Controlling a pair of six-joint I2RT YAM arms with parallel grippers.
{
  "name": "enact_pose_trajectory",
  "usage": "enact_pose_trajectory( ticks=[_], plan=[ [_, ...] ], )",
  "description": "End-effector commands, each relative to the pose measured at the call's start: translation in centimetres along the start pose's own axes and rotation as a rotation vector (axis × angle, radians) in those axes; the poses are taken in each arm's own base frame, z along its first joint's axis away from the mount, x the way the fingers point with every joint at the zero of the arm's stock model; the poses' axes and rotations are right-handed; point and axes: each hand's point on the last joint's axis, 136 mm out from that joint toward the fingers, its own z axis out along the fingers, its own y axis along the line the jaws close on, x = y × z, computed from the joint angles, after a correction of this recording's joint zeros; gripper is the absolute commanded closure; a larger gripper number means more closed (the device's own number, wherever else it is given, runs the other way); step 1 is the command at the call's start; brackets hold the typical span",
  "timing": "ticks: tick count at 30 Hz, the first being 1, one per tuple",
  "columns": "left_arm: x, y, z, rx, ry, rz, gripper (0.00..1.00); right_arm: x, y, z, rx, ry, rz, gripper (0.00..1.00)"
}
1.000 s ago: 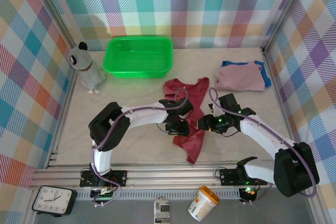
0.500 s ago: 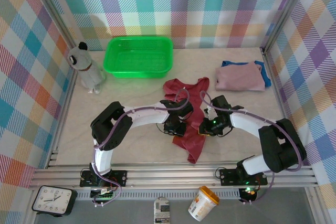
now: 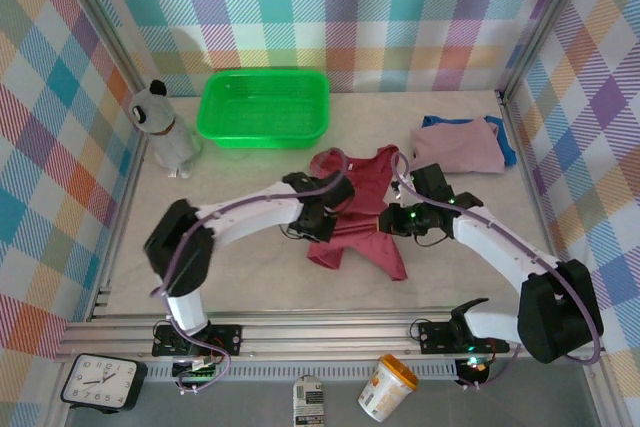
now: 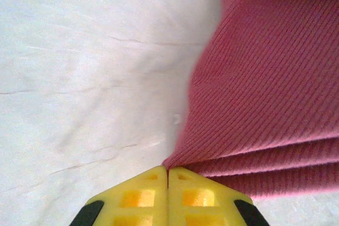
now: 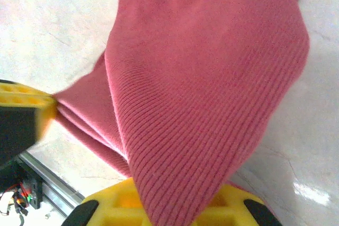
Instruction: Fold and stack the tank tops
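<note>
On the left gripper [image 4: 168, 175], jaws pressed flat together, nipping a bunched edge of the dark red tank top [image 4: 265, 88]. Pleats of ribbed cloth fanning off to the right over bare tabletop [image 4: 79, 67]. On the right gripper [image 5: 175, 205], jaws narrow and clamped on the same top, with cloth rising between the yellow pads [image 5: 114, 202] and draping across toward the left gripper's yellow tip.

Seen from above, both grippers at mid-tabletop, left one on the garment's left side, right one on its right side, red cloth slung between.

A second ago, both sets of jaws about half open over a long, narrow strip of the top trailing toward the near edge. Since then: closed, shifted a little farther from the near edge, tail drawn up and swung right, garment now shorter and wider. By the look of it, grasp secured and spreading or a first fold just starting. No finished fold yet.

Farther out, at far right, mauve-pink tank top [image 3: 457, 150] folded on top of the blue tank top [image 3: 507, 147], so seemingly two of three stacked and only the red one left. Far centre-left, green basket [image 3: 263, 107], with a grey-and-white toy figure [image 3: 165, 132] just left of it.

Past the near rail, a clock [image 3: 100, 382], a small carton [image 3: 310, 402] and a tub [image 3: 388, 387]. Dial numerals and labels too small to read, no brand legible.
</note>
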Motion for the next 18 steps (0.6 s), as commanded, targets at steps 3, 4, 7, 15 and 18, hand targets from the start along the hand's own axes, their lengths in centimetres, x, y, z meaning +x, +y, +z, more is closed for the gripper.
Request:
enact_pose_trajectory(
  ticks=[3, 4, 7, 15, 18],
  plan=[
    [1.4, 4.8, -4.4, 0.007, 0.005, -0.085, 1.00, -1.7, 0.0, 0.3, 0.023, 0.030, -0.020, 0.87],
    [1.6, 4.3, -3.9, 0.039, 0.017, -0.090, 1.00, -1.7, 0.1, 0.8, 0.005, 0.044, -0.018, 0.86],
    [1.9, 2.7, -1.5, 0.097, 0.061, -0.098, 1.00, -1.8, -0.2, 1.9, -0.002, 0.054, 0.001, 0.85],
    [-1.2, -1.2, 4.0, 0.167, 0.112, -0.057, 0.96, -2.1, -5.6, 3.0, 0.245, 0.085, -0.022, 0.85],
    [-1.3, -2.4, 4.2, 0.205, 0.136, -0.047, 0.88, -2.0, -5.4, 2.8, 0.231, 0.089, -0.037, 0.83]
  ],
)
